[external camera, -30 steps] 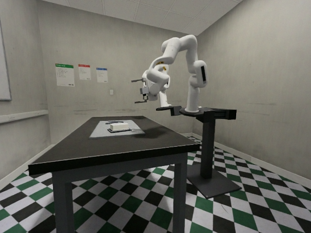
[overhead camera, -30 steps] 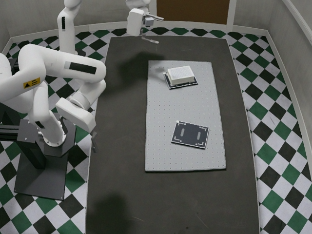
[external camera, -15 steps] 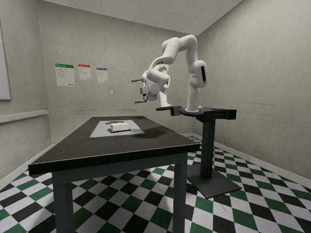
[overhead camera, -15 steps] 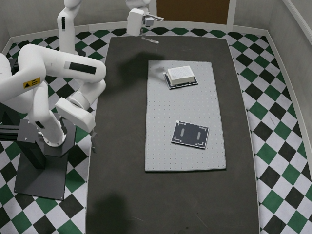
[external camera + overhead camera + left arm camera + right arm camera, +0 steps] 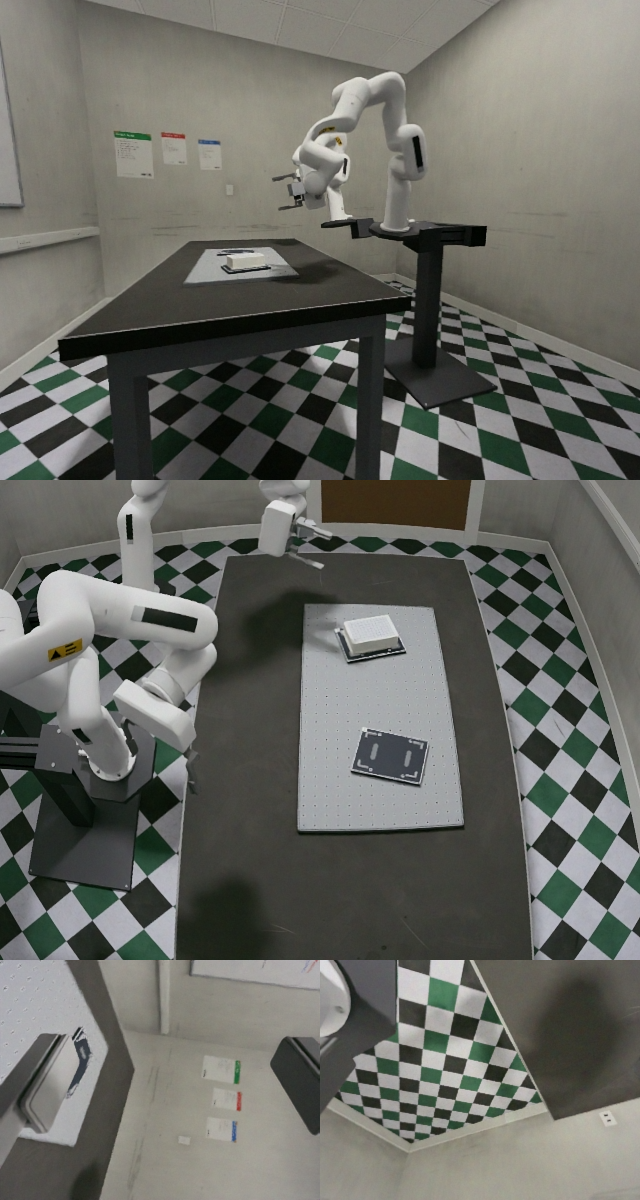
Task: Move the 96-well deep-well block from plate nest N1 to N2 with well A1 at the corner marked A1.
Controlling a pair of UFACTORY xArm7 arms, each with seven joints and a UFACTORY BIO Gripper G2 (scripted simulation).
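The white deep-well block (image 5: 371,629) (image 5: 245,261) sits on the dark nest N1 (image 5: 358,657), at the far end of the perforated board in the top view. The dark nest N2 (image 5: 391,756) (image 5: 82,1055) holds nothing and has pale corner locators. Well lettering is too small to read. My left gripper (image 5: 326,550) (image 5: 276,193) (image 5: 175,1077) hangs high beyond the board's far left corner, its fingers partly apart with nothing between them. My right gripper (image 5: 164,771) is open and empty beside the table's arm-side edge, away from both nests. Its fingers do not show in the right wrist view.
The perforated board (image 5: 377,702) (image 5: 206,272) (image 5: 30,1002) lies on the dark table (image 5: 248,810) (image 5: 170,304) (image 5: 540,1015) and bears both nests. The arms' stand (image 5: 82,841) (image 5: 428,310) is beside the table. A shadow falls on the table in the right wrist view.
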